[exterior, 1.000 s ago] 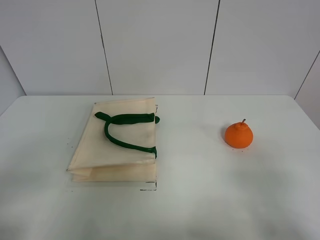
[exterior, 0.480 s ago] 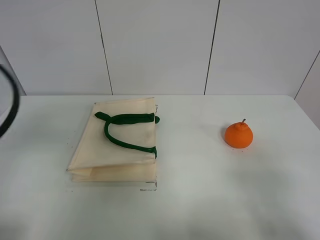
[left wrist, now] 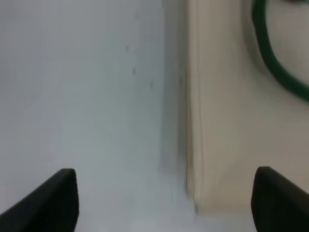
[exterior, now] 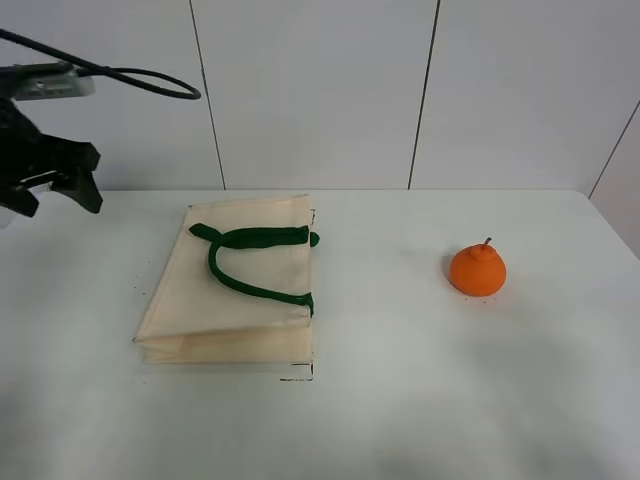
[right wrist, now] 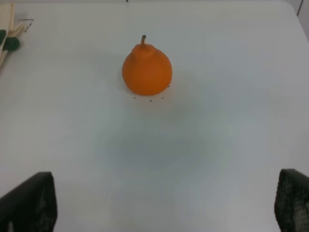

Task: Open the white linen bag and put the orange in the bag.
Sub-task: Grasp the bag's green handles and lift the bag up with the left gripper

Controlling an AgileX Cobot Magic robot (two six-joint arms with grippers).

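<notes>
The white linen bag [exterior: 230,295] lies flat and folded on the table, left of centre, with its dark green handles [exterior: 250,262] on top. The orange [exterior: 477,270] sits upright on the table to the right, well apart from the bag. My left gripper [exterior: 57,200] is open and empty, raised above the table's far left, to the left of the bag. In the left wrist view its fingertips [left wrist: 60,198] stand wide apart over the bag's edge [left wrist: 227,121]. My right gripper [right wrist: 161,205] is open and empty, short of the orange [right wrist: 146,70]; it does not show in the exterior view.
The white table [exterior: 400,400] ends at a back edge against a white panelled wall [exterior: 320,90]. A black cable [exterior: 140,75] loops from the left arm. A corner of the bag [right wrist: 6,26] shows at the edge of the right wrist view.
My left arm has come into the exterior view at the upper left, its gripper open. The bag and the orange have not moved.
</notes>
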